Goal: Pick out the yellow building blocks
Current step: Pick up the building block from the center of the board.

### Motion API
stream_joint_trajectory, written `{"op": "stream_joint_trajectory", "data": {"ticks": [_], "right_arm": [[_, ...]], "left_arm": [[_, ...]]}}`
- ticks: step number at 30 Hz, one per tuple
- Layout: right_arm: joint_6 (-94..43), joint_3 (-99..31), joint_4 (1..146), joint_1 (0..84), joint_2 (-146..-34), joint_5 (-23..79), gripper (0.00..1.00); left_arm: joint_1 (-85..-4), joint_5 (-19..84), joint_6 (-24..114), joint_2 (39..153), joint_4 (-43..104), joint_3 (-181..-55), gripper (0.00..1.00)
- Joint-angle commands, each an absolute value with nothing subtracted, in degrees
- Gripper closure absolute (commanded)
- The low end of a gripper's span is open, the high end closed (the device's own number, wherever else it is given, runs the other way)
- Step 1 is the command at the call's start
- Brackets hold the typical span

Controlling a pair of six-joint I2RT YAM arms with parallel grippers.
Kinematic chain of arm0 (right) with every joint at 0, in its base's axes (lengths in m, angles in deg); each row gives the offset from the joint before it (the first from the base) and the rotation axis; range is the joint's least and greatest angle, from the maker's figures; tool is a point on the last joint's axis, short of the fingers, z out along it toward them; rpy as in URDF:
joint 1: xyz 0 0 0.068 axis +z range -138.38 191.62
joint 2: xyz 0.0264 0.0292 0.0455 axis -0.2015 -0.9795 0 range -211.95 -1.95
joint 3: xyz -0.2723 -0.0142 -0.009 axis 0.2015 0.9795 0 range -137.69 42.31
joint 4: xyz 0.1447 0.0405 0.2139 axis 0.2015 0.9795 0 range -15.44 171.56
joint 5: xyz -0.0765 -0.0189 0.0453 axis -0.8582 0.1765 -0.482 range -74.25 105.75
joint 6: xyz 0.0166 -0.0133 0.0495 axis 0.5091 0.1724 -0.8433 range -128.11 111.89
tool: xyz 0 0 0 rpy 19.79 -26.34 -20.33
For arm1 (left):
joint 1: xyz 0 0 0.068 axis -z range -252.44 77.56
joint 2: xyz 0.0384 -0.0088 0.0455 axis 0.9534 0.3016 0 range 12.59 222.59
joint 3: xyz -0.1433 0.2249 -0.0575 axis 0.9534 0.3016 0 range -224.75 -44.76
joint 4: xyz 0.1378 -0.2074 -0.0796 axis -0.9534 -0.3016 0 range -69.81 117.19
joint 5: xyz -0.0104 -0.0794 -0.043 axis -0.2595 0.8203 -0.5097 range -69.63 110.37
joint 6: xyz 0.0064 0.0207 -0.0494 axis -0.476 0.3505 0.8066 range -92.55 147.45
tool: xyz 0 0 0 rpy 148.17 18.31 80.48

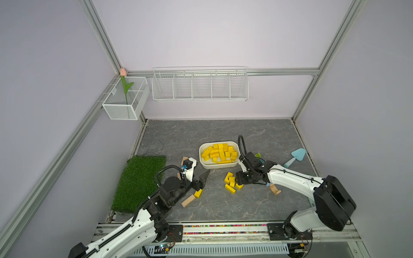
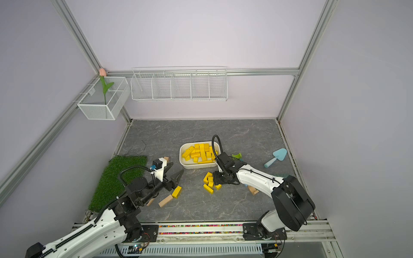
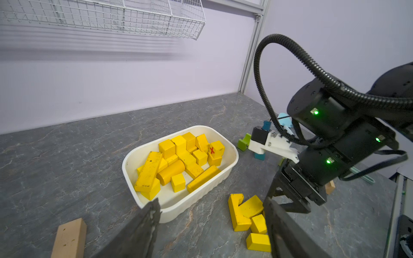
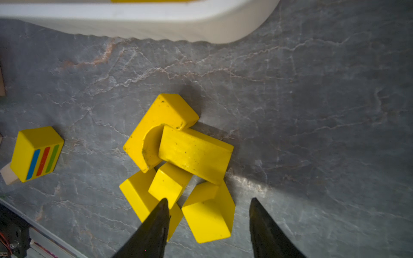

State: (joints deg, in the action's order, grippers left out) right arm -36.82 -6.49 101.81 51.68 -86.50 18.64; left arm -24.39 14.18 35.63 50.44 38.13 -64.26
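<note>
Yellow building blocks (image 3: 178,160), glossy painted cubes and bars, left end effector (image 3: 211,203) released, right end effector (image 4: 209,199) released

Glossy yellow-painted wooden blocks (image 3: 148,172), scuffed in places, fill the smooth white plastic tub (image 3: 201,196). Beside the tub, a matt bare-wood bar (image 3: 70,238) lies on the stone-patterned grey tabletop (image 3: 67,169); further off, rough artificial turf (image 1: 138,181).
</note>
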Motion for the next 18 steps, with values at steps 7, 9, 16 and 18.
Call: {"op": "stream_joint_trajectory", "data": {"ticks": [7,9,16,18], "right_arm": [[-37.67,-7.13,106.42,53.45,-86.95,19.28,0.39],[-37.68,-7.47,106.74,53.72,-87.53,19.00,0.40],[-37.67,-9.87,108.17,54.55,-90.04,18.18,0.42],[-37.62,-10.39,108.56,54.78,-90.69,17.86,0.43]], "left_arm": [[-24.40,11.19,38.02,58.69,38.42,-68.95,0.13],[-24.45,10.21,38.64,59.39,38.10,-69.40,0.22],[-24.37,10.62,38.20,58.20,37.40,-69.29,0.26],[-24.37,10.45,38.24,57.31,37.61,-68.90,0.29]]}}
